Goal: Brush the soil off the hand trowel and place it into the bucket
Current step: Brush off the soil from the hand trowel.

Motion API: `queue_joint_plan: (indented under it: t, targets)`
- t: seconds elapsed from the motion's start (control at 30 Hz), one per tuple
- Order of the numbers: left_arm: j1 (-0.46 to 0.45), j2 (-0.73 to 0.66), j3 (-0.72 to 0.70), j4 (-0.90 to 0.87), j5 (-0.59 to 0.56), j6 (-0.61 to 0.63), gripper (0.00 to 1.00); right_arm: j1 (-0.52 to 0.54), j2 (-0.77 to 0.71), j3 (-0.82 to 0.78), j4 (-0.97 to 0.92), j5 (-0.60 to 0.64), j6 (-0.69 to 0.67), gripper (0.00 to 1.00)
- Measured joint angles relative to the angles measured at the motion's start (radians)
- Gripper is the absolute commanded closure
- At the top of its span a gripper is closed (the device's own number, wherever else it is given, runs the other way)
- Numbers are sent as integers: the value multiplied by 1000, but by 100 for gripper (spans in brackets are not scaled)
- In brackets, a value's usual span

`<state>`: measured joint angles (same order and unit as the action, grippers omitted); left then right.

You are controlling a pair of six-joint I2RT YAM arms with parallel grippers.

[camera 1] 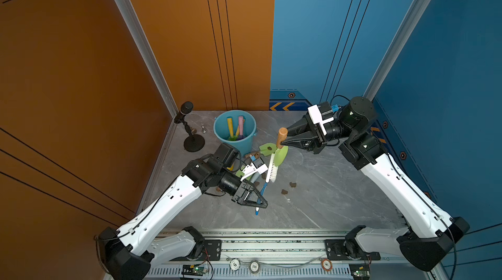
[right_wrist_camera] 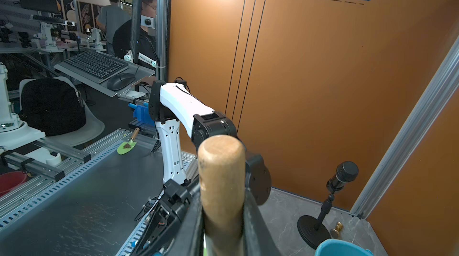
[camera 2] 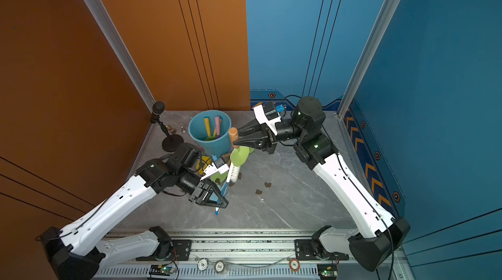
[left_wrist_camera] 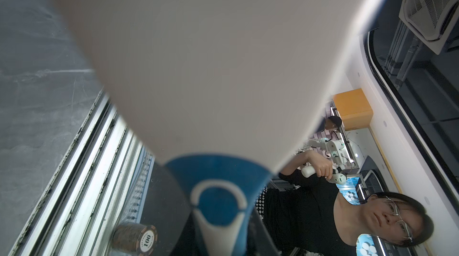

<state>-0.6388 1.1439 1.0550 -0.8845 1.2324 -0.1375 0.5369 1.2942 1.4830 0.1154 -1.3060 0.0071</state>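
My right gripper [camera 1: 284, 140] is shut on the wooden handle [right_wrist_camera: 221, 180] of the hand trowel. It holds the trowel above the table with the green blade [camera 1: 281, 155] hanging down. My left gripper [camera 1: 262, 205] is shut on the blue-and-white handle [left_wrist_camera: 218, 200] of a brush. The brush's white bristle head [camera 1: 271, 171] lies against the lower edge of the blade. Soil lumps [camera 1: 292, 184] lie on the table to the right of the brush. The light-blue bucket [camera 1: 245, 144] stands behind my left arm, with yellow and pink tool handles inside.
A second green trowel [camera 1: 267, 147] with a lump on it lies between the bucket and the held blade. A black microphone stand [camera 1: 193, 142], a small chess piece [camera 1: 203, 128] and a brass knob stand at the back left. Poker chips [camera 1: 254, 265] sit on the front rail.
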Motion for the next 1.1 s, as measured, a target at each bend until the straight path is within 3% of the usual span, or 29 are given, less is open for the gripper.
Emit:
queue_joint_plan:
  t: [0.1, 0.3, 0.6, 0.8, 0.97, 1.1]
  targets:
    - [24, 16, -26, -8, -15, 16, 100, 0, 0, 8, 0, -1, 0, 89]
    - [160, -103, 53, -3, -19, 16, 100, 3, 0, 9, -1, -1, 0, 89]
    - [55, -117, 127, 4, -5, 18, 100, 44, 69, 71, -5, -28, 0, 89]
    - [-61, -24, 14, 6, -39, 28, 100, 46, 105, 109, -27, -33, 5, 89]
    - [-89, 72, -61, 9, -119, 24, 100, 48, 133, 148, -23, 69, 11, 89]
    - [15, 10, -41, 12, -326, -47, 100, 51, 184, 172, -8, 269, 29, 86]
